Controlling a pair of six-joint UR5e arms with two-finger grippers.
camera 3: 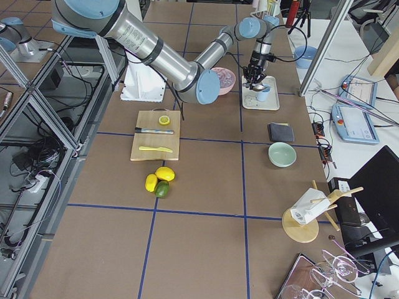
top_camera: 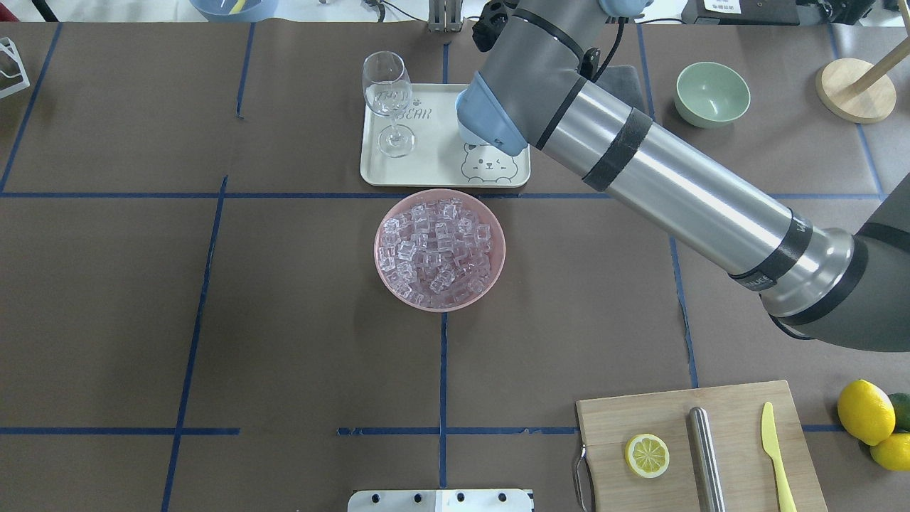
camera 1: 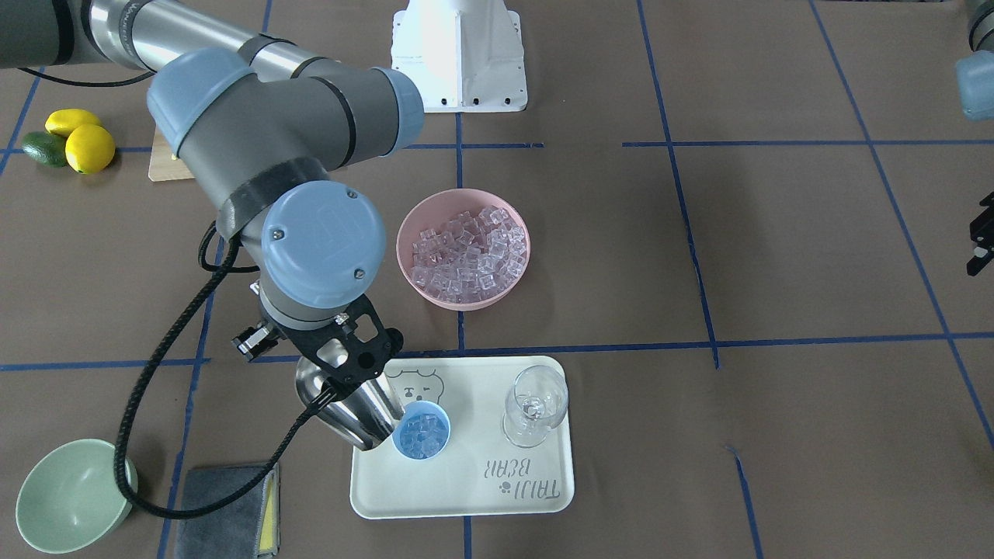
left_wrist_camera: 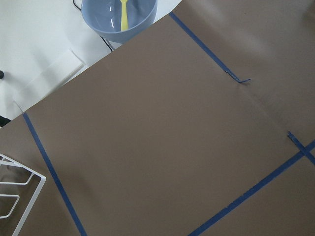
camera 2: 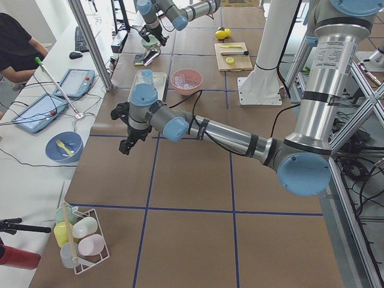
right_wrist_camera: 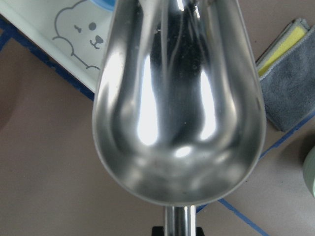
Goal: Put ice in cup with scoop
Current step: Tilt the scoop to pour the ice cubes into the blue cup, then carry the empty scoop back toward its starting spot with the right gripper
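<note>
The light-blue cup (camera 1: 422,432) stands on the cream tray (camera 1: 466,489) and holds several ice cubes. My right gripper (camera 1: 351,371) is shut on the handle of the steel scoop (camera 1: 363,415). The scoop is tilted down with its mouth at the cup's rim. In the right wrist view the scoop's trough (right_wrist_camera: 179,113) is empty. The pile of ice (camera 1: 470,252) fills the pink bowl (camera 1: 411,268) behind the tray. In the overhead view my right arm hides the cup. My left gripper (camera 1: 981,237) is cut off at the frame's edge, far from the tray; it is empty, but I cannot tell whether it is open or shut.
A clear wine glass (camera 1: 534,404) stands on the tray beside the cup. A pale green bowl (camera 1: 74,497) and a grey cloth (camera 1: 229,512) lie past the scoop. A cutting board (top_camera: 739,405) carries a steel tube (top_camera: 706,455), a knife and a lemon slice. Lemons (camera 1: 78,140) lie nearby.
</note>
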